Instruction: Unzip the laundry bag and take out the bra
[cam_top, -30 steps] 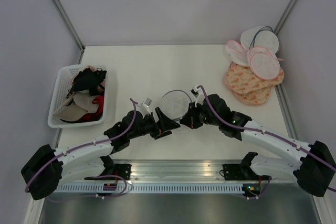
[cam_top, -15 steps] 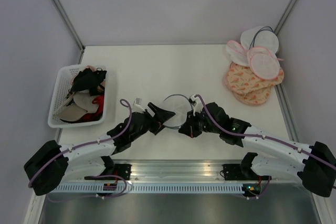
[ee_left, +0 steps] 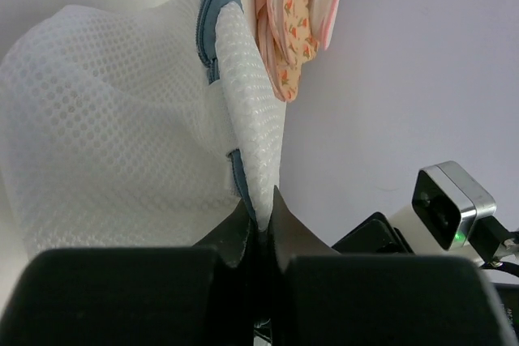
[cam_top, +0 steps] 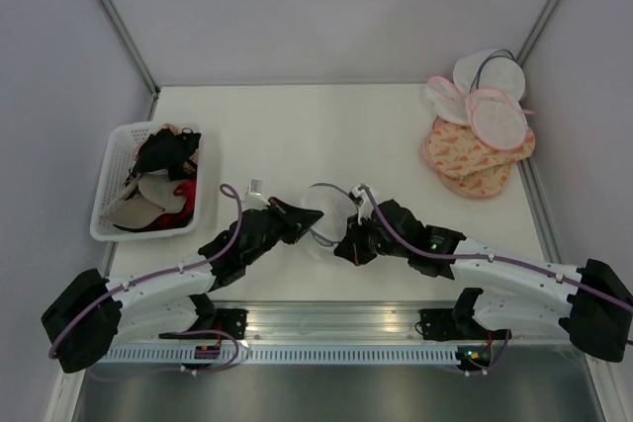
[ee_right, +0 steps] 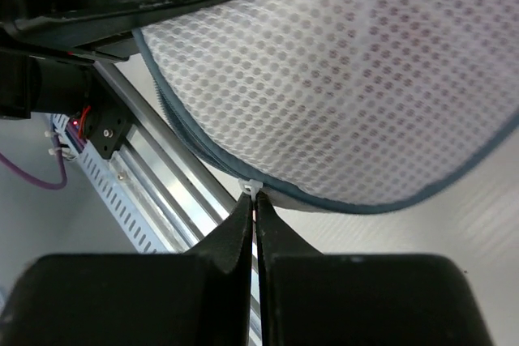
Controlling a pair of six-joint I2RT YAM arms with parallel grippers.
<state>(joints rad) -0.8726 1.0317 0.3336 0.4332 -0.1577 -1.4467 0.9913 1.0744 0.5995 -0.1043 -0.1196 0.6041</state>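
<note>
Our left gripper clamps a fold of the round white mesh laundry bag with dark grey zipper rim, at the front middle of the cream table. Our right gripper pinches its small white zipper tab. Farther off: white plastic basket left, peach patterned bags right.

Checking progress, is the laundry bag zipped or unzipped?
Zipped, as far as seen: the laundry bag shows its dark zipper rim unbroken, with no gap.

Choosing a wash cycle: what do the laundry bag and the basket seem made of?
Laundry bag: white translucent honeycomb mesh, probably synthetic; zipper rim grey-blue, matte, woven-looking. Basket: white lattice walls, smooth, likely moulded plastic.
</note>
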